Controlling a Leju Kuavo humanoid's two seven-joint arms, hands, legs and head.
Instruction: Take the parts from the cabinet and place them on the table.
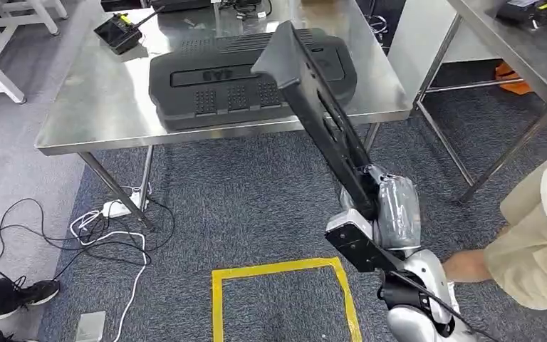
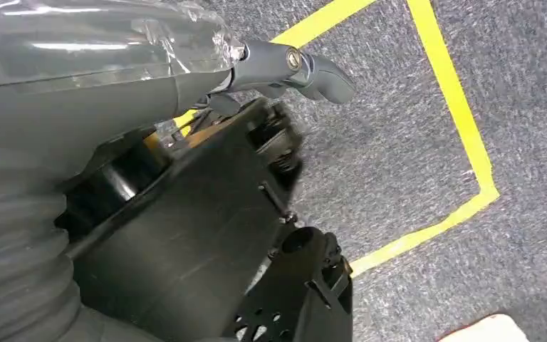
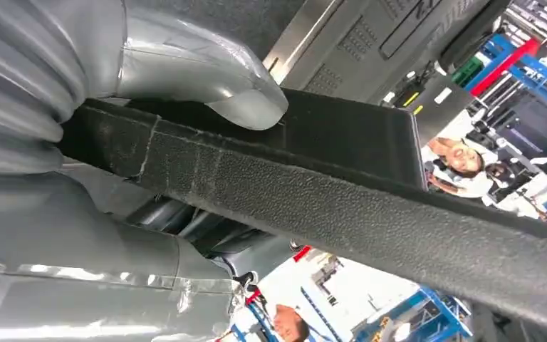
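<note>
A: How far along?

B: One wide black ribbed part [image 1: 249,75] already lies on the steel table [image 1: 100,114]. A second, a long flat black panel [image 1: 313,100] with a pebbled edge, rises tilted from the right hand [image 1: 392,206], its far end over the table.

A: The grip?

B: Thumb [image 3: 214,78] pressed on the panel's face. Setting it down remains.

A: Left hand [image 2: 185,206]?

B: By the floor; I cannot tell its state.

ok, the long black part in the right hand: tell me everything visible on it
The long black part is a flat, narrow panel of textured matte plastic with ribs or cut-outs along one face. It is tilted, its upper end over the steel table and the black housing lying there. The right hand grips its lower end, thumb pressed on its face.
</note>
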